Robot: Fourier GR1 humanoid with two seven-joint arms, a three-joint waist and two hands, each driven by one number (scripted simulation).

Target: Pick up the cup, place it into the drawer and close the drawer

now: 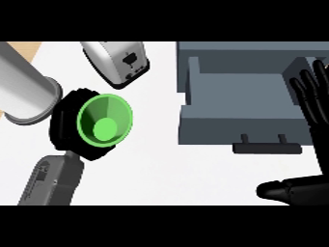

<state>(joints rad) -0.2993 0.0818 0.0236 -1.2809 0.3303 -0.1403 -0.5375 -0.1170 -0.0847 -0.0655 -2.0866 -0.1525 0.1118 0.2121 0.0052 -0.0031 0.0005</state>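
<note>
A bright green cup (104, 120) shows its open mouth to the head view, left of centre above the white counter. My left hand (64, 128) curls round it from the left and below, and its black fingers ring the cup's rim. The grey forearm (49, 181) comes in from the lower left. To the right the grey drawer (231, 126) stands pulled open, its inside bare and its dark handle (267, 147) facing me. My right hand (325, 130) is open at the right edge, fingers straight up over the drawer's right side, thumb pointing left.
A silver toaster (118, 60) lies at the back, just above the cup. A large silver cylinder (17, 82) stands at the far left, close to my left hand. White counter (174, 173) spreads between the cup and the drawer's front.
</note>
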